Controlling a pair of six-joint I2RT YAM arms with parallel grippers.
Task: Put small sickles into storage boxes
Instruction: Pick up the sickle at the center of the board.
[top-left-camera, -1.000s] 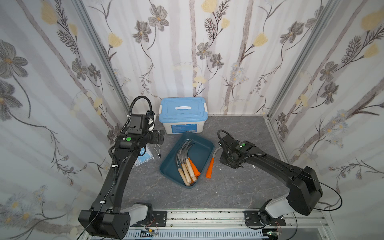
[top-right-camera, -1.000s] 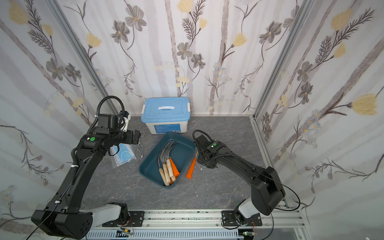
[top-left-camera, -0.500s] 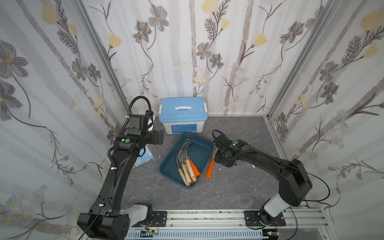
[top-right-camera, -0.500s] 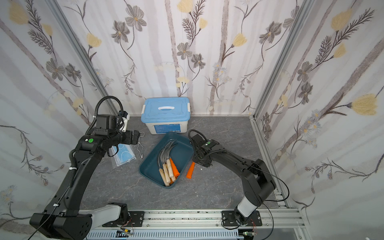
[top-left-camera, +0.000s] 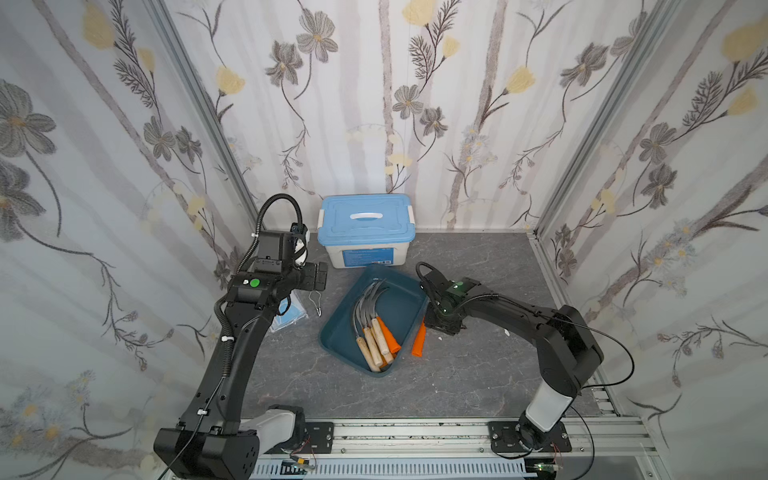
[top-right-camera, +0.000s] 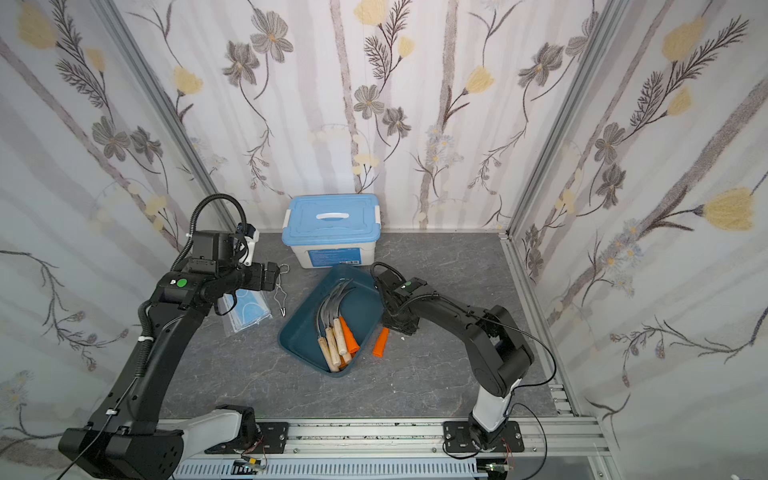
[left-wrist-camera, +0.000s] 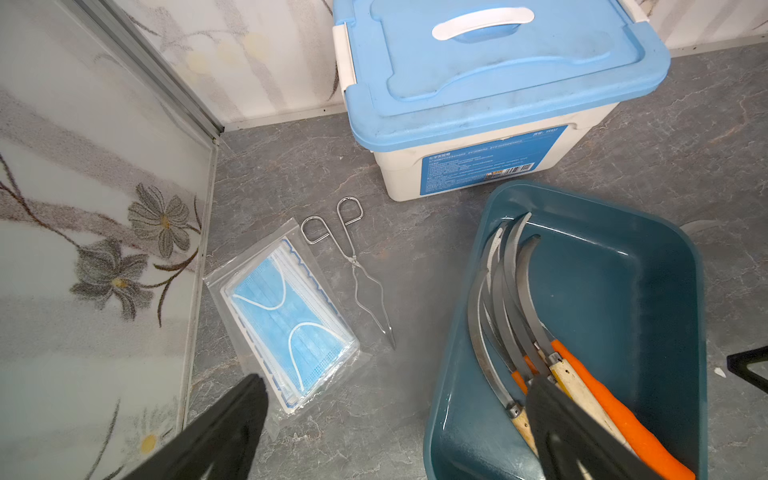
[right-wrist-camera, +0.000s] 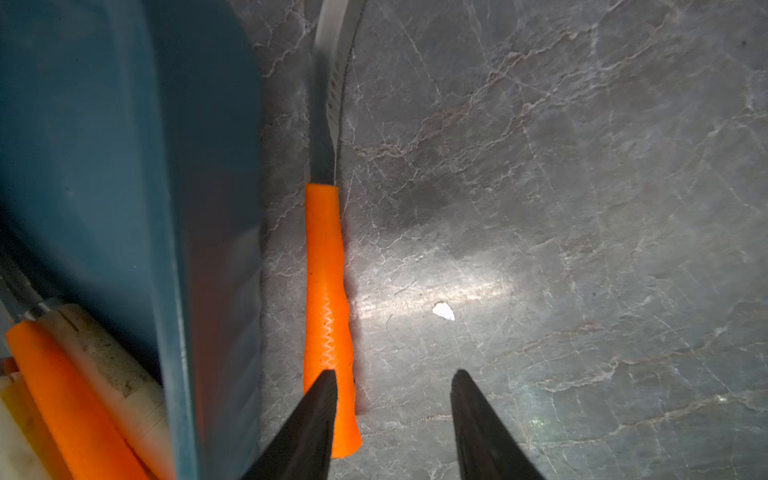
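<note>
Grey marbled worktop (right-wrist-camera: 582, 208) is carrying an orange-handled sickle (right-wrist-camera: 326, 291) lying just outside the teal tray (right-wrist-camera: 124, 166), parallel to its wall, and your right pincer (right-wrist-camera: 394, 374), the nearer one, is hovering part-open and empty, sitting slightly off the handle's butt on the side away from the tray.

Black left arm (top-left-camera: 232, 353) and right arm (top-left-camera: 519, 309) — green lights (top-left-camera: 254, 283), ribbed cable hose (top-left-camera: 272, 201), pale grey base links (top-left-camera: 274, 423).

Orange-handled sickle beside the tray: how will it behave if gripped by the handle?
Probably rigid: the orange-handled sickle has a metal blade and moulded handle. The long blade may make it pivot in the open right gripper. It lies flat, close to the tray wall, so a push would probably slide, not roll.
</note>
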